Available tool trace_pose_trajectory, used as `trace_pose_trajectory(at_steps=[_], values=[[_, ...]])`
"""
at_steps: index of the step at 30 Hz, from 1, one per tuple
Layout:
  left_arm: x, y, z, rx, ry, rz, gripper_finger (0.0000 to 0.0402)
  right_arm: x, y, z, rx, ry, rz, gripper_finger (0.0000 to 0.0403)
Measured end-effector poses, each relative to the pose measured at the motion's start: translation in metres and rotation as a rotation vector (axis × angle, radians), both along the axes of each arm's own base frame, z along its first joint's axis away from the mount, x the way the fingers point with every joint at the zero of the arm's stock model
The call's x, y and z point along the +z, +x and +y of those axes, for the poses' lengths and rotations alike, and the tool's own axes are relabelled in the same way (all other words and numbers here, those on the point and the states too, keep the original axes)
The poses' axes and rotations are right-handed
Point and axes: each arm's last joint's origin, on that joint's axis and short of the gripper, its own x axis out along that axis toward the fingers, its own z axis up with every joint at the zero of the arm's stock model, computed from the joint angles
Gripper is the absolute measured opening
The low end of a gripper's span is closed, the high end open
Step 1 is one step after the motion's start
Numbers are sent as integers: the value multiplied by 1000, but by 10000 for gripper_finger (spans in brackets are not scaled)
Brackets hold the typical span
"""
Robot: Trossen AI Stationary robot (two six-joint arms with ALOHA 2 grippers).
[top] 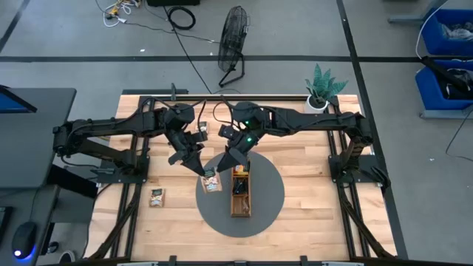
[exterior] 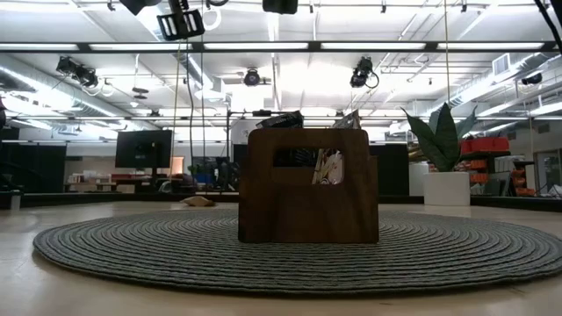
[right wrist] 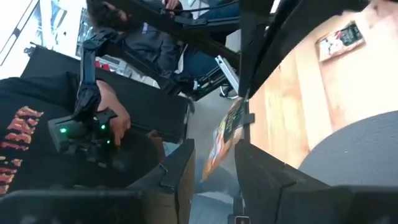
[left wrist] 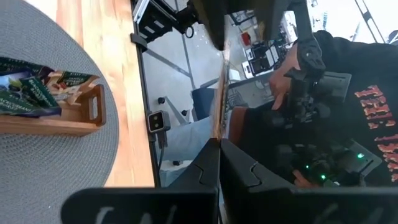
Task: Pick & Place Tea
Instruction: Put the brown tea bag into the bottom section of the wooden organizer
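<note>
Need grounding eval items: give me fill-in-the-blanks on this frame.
The tray stands ___ the mat. Two sachets lie off the mat, on the ___ arm's side. The left gripper has its jaws ___ on an orange sachet.
Missing: on; left; shut.

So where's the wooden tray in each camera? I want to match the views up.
High view: wooden tray at table centre, lengthwise on the round grey mat.
Low view: tray end-on, centre, on the mat.
Left wrist view: tray at the picture's left edge, sachets inside, on the mat.
Right wrist view: tray not in it; the mat shows.
Shared landmark: the mat.
</note>
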Motion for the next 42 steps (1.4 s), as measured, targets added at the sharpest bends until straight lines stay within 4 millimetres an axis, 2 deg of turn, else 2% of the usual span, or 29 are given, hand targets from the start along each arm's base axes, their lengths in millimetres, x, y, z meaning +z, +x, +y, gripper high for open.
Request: trace_pose_trajectory(at_steps=[17,21,26,30,35,42], values=[[-1,0,0,13,8,6,1,-16,10,2,-37,8,61,116],[-1,0,0,14,8,9,1,-14,11,2,-34,8,48,85],[-1,0,0,16,11,4,2,-14,10,5,1,12,41,13],[-1,1,1,52,33,6,3,-14,10,6,-4,6,40,7],[0,1,3,107,101,-28,26,-10,5,6,-40,-18,43,2],[2,-1,7,160,151,-54,85,13,-22,5,-158,-146,50,1]])
